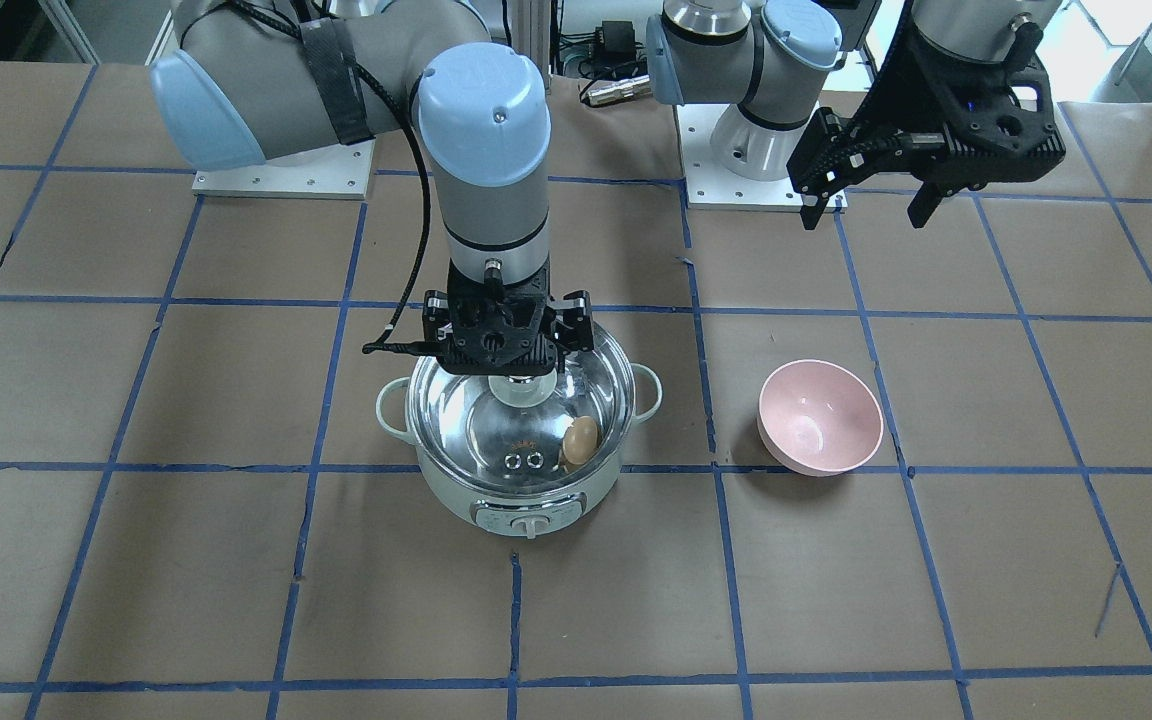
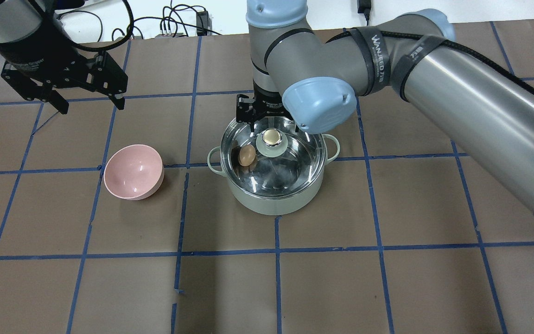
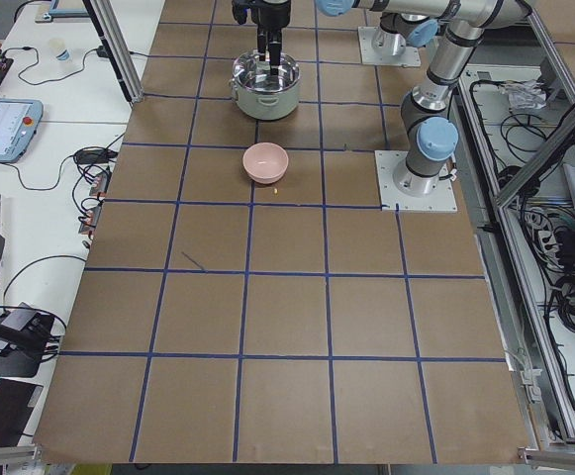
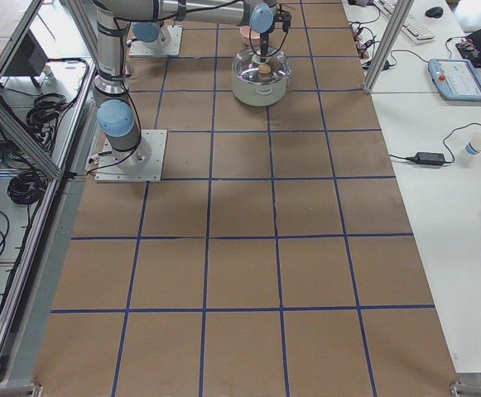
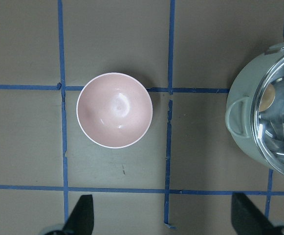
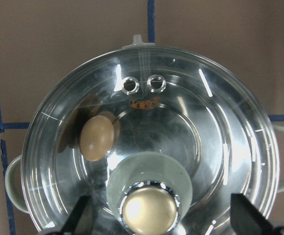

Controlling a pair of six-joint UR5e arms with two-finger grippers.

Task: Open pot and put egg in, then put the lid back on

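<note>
I am holding the right arm upright, its gripper (image 1: 511, 350) spread wide either side of the knob (image 6: 149, 210), not touching it. The lid (image 6: 205, 127) is sitting on the pot (image 2: 276, 199), well in from the bench (image 2: 387, 278) edges, egg (image 6: 97, 137) inside. The left gripper (image 2: 91, 103) is hovering with fingers apart near the pink bowl (image 2: 133, 171).

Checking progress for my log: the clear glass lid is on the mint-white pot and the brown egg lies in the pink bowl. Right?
Not quite. The small brown egg lies inside the round mint-white pot, under the clear glass lid, as the right wrist view shows; the pink bowl is empty.
</note>
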